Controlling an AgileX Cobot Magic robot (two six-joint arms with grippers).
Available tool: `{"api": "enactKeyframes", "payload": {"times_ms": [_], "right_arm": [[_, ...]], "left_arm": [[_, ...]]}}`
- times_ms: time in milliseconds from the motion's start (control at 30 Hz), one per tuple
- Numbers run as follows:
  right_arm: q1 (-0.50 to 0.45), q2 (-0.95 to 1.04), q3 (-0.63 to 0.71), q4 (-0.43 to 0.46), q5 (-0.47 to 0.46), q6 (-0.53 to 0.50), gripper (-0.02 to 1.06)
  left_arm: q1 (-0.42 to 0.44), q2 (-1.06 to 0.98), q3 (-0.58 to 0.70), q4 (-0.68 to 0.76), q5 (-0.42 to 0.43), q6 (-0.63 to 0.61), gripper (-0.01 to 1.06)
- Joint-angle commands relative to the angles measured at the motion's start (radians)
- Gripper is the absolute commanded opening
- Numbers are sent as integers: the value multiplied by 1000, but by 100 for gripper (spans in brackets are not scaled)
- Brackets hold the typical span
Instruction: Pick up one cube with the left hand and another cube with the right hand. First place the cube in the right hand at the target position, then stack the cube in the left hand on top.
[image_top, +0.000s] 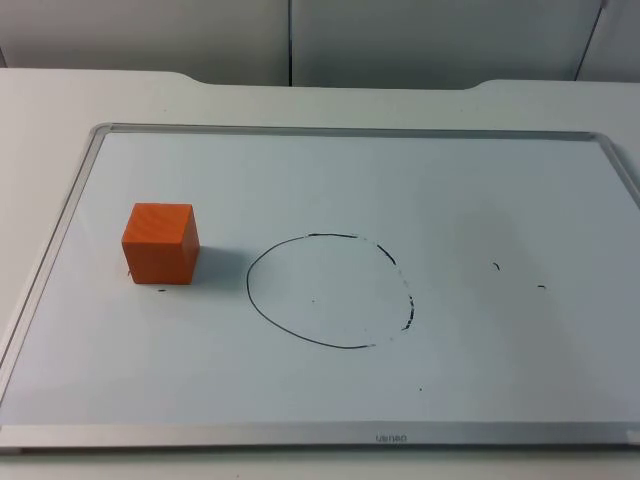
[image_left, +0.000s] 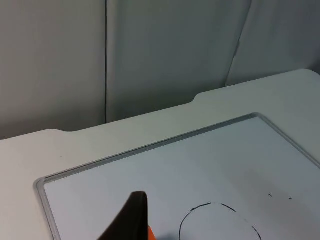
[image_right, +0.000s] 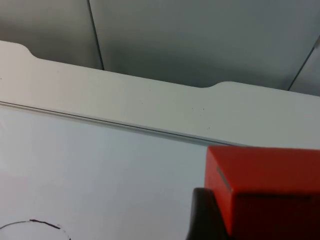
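**Surfaces.** A white table (image_top: 60, 100) ends at a grey wall (image_top: 420, 40). A framed whiteboard (image_top: 350, 131) lies flat on the table. A hand-drawn circle (image_top: 250, 292) sits near the board's middle, its line broken on the side toward the right arm.

**Cubes.** One orange cube (image_top: 160, 243) stands upright on the board, on the left arm's side. It is just outside the circle and does not touch the line. A second cube, the red cube (image_right: 265, 190), appears close up in the right wrist view, with the board, its far frame edge and the wall behind it.

**Right gripper.** The right gripper (image_right: 206, 217) has its jaws closed on the red cube. One black finger (image_right: 200, 212) presses flat against the cube's side; the opposite finger is hidden behind the cube. Part of the circle's line is seen on the board nearby.

**Left gripper.** The left gripper (image_left: 132, 222) is held back out of the top view, with a sliver of the orange cube seen just beside its black tip. How far its jaws stand apart cannot be told, but they do not touch the cube.
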Motion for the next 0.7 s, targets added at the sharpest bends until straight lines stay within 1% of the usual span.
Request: {"api": "enactKeyframes", "payload": {"times_ms": [0, 267, 367, 400, 533, 567, 600, 667], "right_arm": [[1, -9, 2, 0, -14, -10, 0], [1, -9, 2, 0, -20, -10, 0], [1, -9, 2, 0, -29, -10, 0], [1, -9, 2, 0, -29, -10, 0], [1, -9, 2, 0, -31, -10, 0], [1, -9, 2, 0, -31, -10, 0], [1, -9, 2, 0, -31, -10, 0], [1, -9, 2, 0, -31, -10, 0]], "left_arm": [[2, 62, -24, -34, -17, 41, 104], [2, 253, -92, -50, -16, 43, 104], [-11, 347, -131, -70, -23, 31, 104], [-11, 347, -131, -70, -23, 31, 104], [-79, 437, -164, -68, -64, 27, 104], [-79, 437, -164, -68, -64, 27, 104], [-102, 456, -169, -61, -85, 22, 104], [-144, 500, -174, -29, -135, -38, 104]]}}
